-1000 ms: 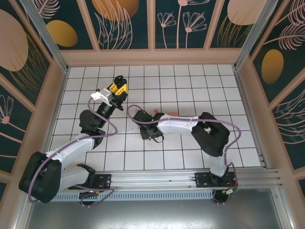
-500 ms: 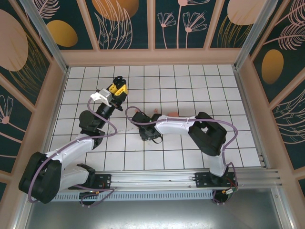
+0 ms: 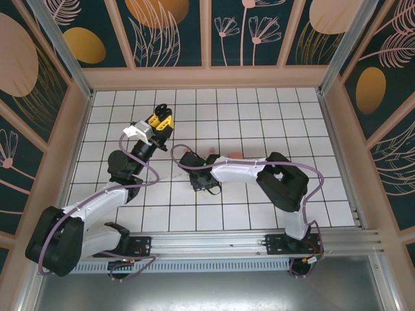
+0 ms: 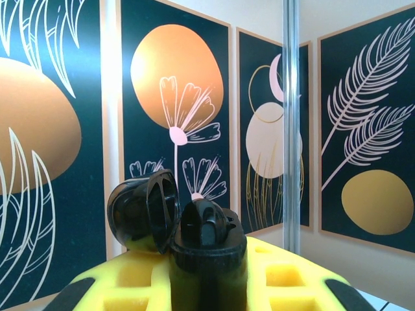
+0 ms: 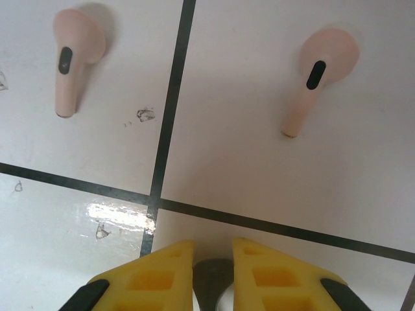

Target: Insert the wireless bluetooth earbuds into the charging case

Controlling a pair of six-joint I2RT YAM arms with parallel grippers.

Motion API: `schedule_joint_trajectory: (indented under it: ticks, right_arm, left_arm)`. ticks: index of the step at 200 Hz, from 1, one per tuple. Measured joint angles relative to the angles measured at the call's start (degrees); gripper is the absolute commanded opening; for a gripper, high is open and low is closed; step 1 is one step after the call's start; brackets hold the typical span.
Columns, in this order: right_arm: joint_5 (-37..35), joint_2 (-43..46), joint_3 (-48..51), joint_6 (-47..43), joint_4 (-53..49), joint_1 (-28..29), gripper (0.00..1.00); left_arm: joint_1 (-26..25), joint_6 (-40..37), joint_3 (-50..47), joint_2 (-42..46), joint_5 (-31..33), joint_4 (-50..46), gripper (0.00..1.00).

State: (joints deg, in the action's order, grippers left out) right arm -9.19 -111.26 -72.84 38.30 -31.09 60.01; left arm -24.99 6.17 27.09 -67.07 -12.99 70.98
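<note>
Right wrist shows our right gripper (image 5: 213, 251) still closing on a dark item (image 5: 213, 280), not yet gripped; pink earbuds (image 5: 76, 45) lie at 11 and 1 o'clock; left gripper (image 3: 160, 118) clamps the open charging case (image 4: 207, 236), so we judge insertion next

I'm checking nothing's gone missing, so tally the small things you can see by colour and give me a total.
Pink earbuds: 2
Black charging case, lid open, in the left gripper: 1
Dark item between the right gripper fingers, kind unclear: 1
Pink case on the table: 1
Total: 5
</note>
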Motion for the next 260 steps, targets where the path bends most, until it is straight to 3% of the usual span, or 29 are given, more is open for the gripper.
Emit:
schedule_joint_trajectory:
  ticks: [49, 151, 200, 260]
  right_arm:
    - [-1.36, 6.6, -0.11, 0.66, -0.85, -0.13, 0.17]
    - [-6.1, 31.21, -8.37, -2.54, -1.05, -6.38, 0.17]
    - [-6.62, 33.55, -16.17, -8.07, 0.79, -6.88, 0.18]
    - [-5.49, 33.68, -16.13, -11.23, 6.16, -6.19, 0.18]
  left_arm:
    - [0.15, 0.13, -0.02, 0.81, -2.23, -0.09, 0.0]
    - [0.26, 1.68, 0.02, 1.27, -16.55, -3.78, 0.0]
    - [-0.74, 1.55, 0.5, 0.26, -22.67, -5.18, 0.0]
    - [-3.63, 0.76, 4.52, -3.89, -25.62, -7.37, 0.0]
